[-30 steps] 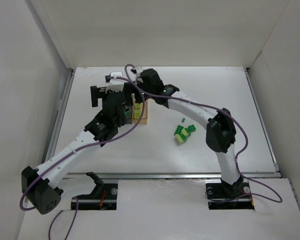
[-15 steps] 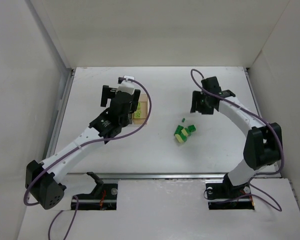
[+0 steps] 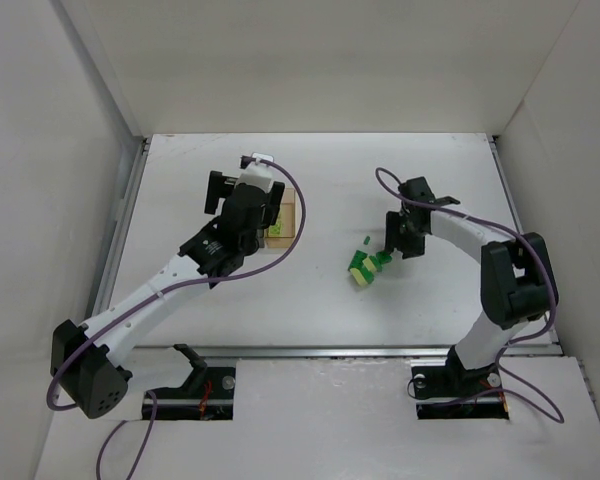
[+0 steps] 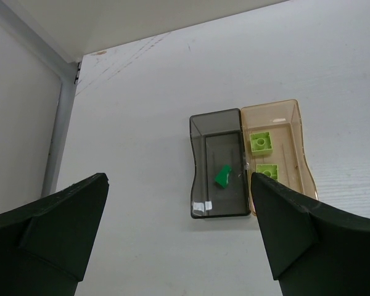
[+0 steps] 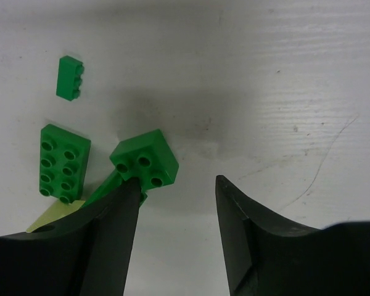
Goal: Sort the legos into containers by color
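Containers: two translucent bins on the white table (image 3: pixel 310 300), left of centre, long walls touching.
- dark grey bin (image 4: pixel 216 165): holds one dark green lego (image 4: pixel 222 176), lying tilted on the bin floor.
- amber bin (image 4: pixel 272 157): holds two yellow-green square bricks (image 4: pixel 260 142), one behind the other, hollow undersides up.

Loose legos: a cluster (image 3: pixel 365 265) right of the table's centre, well apart from the bins. From the right wrist view:
- three-stud brick (image 5: pixel 69 77): green, alone, a little apart from the rest.
- eight-stud brick (image 5: pixel 64 163): green, flat, studs up.
- four-stud brick (image 5: pixel 145 159): green, just beside the eight-stud one, tipped and propped on another green piece.
- pale yellow-green piece (image 5: pixel 52 216): shows under the pile, mostly hidden by a finger.

left gripper (image 4: pixel 177 185): hangs above the bins with its jaws spread wide. Nothing is between them and they touch nothing. Both bins show in the gap.

right gripper (image 5: pixel 176 185): low over the table at the cluster's edge, jaws partly parted, only bare table between them. It holds nothing. The tip of one finger (image 5: pixel 111 246) meets the near corner of the four-stud brick in view, but I cannot tell whether it truly presses on it. The other finger stands clear of every brick.
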Action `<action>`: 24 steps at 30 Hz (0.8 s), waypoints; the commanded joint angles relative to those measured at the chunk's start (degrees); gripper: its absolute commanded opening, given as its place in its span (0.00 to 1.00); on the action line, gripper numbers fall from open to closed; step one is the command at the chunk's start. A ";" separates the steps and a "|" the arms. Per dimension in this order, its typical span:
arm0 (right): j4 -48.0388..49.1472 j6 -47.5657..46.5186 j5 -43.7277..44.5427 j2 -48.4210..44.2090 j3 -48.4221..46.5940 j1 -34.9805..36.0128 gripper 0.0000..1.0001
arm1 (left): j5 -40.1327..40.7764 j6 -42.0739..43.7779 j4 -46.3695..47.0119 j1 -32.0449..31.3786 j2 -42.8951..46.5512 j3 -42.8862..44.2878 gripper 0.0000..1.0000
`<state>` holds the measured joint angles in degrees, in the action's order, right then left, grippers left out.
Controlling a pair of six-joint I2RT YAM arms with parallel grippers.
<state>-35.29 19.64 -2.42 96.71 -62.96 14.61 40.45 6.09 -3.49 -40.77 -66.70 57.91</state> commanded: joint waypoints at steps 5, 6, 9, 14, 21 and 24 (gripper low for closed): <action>3.38 -0.13 0.04 2.08 -1.99 6.48 0.60 | -0.28 0.68 1.29 -0.27 0.95 2.65 1.00; 3.38 -0.13 0.83 2.08 -1.99 7.18 0.60 | -0.28 0.68 1.29 -0.27 0.95 2.65 1.00; 3.38 0.40 2.76 2.08 -2.52 8.33 0.61 | -0.28 0.68 1.29 -0.27 0.95 2.12 1.00; 1.54 1.54 7.42 4.90 -2.52 8.33 0.65 | -0.28 0.68 1.29 -0.27 1.48 2.12 1.00; 2.07 2.60 10.07 8.24 -5.06 7.80 0.60 | -0.28 1.21 1.82 -0.27 1.48 0.98 1.00; 3.55 2.60 8.48 8.24 -5.68 7.80 0.49 | -0.28 1.21 1.82 -0.27 1.48 0.98 1.00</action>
<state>-33.93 21.23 5.80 103.68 -66.98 22.83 40.27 7.03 -3.49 -40.80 -66.70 57.91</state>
